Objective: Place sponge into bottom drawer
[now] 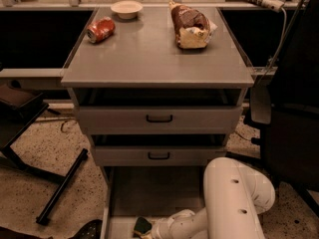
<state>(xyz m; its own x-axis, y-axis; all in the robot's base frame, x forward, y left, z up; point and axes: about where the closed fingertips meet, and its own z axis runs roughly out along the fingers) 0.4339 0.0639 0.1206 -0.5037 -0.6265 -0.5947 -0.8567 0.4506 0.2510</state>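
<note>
The gripper [151,231] sits low in the open bottom drawer [149,193], against the sponge [141,226] (whether it grips, I cannot tell), near the drawer's front edge.

A grey cabinet [149,59] stands on a speckled floor [40,153] in dim light, with a black chair [291,133] beside it and a black bar [62,185] lying nearby.

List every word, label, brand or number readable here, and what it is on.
No text can be read.
On the red drink can, lying on its side: markings unreadable.
On the brown-and-cream bag: print unreadable.
On the white gripper, low over the grey metal bottom drawer beside the dark green sponge: no label visible.
</note>
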